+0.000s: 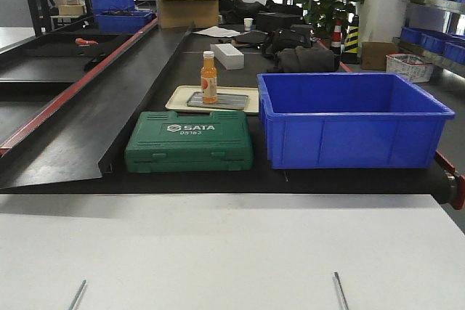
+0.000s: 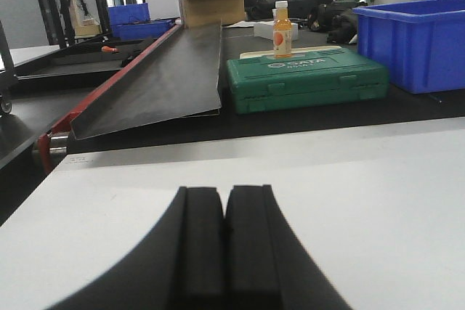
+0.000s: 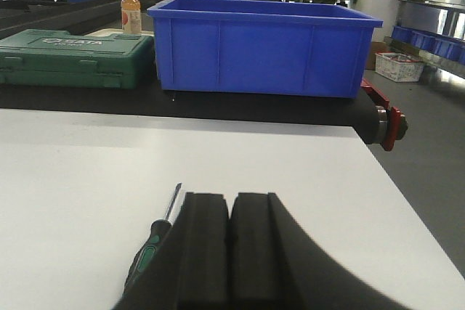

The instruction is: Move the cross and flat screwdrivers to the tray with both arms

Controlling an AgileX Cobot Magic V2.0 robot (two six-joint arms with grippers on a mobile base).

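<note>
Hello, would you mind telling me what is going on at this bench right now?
Nothing has been picked up yet. Two screwdrivers lie on the white table; the front view shows only their shafts. The right gripper is shut and sits just beside the right screwdriver, not holding it. The left gripper is shut over bare table, with the left screwdriver outside its own view. Beyond stand a green tool case and a blue bin.

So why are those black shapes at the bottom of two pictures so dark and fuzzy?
Left wrist view: the left gripper sits too near the lens, soft and underexposed. Right wrist view: same for the right gripper. Front view: sharp.
</note>
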